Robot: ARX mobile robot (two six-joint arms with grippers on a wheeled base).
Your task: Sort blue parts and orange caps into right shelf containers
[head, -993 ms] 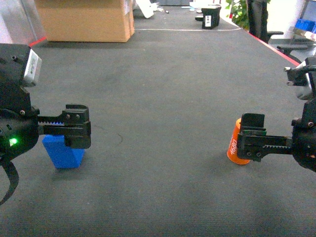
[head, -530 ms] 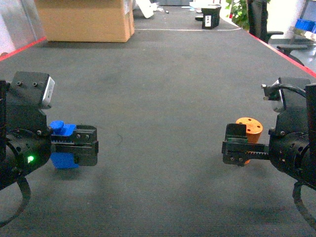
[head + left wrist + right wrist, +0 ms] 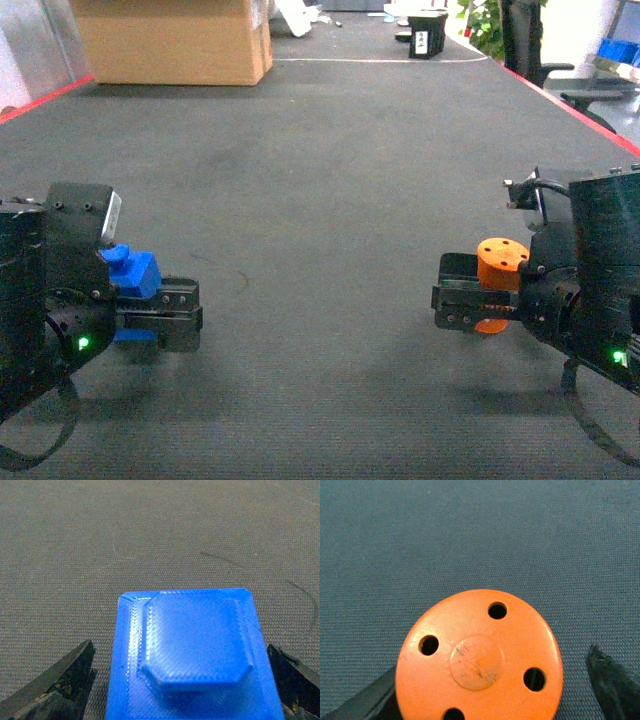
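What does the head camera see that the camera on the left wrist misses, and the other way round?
Only the head view shows the right pincer with the orange cap, the cardboard box at the far end, and the table's red edge. Only the left wrist view shows the blue part's raised eight-sided top, its fine ridged texture, and a thin curved mark on the mat up close. Both show the blue part sitting between the left pincer's fingers, on the dark mat.

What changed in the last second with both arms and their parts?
Both arms drew back toward the robot, coming down to their parts: the left tool neared the blue part, the right tool the orange cap, now end-up. Both grippers stayed open; the cardboard box stayed put.
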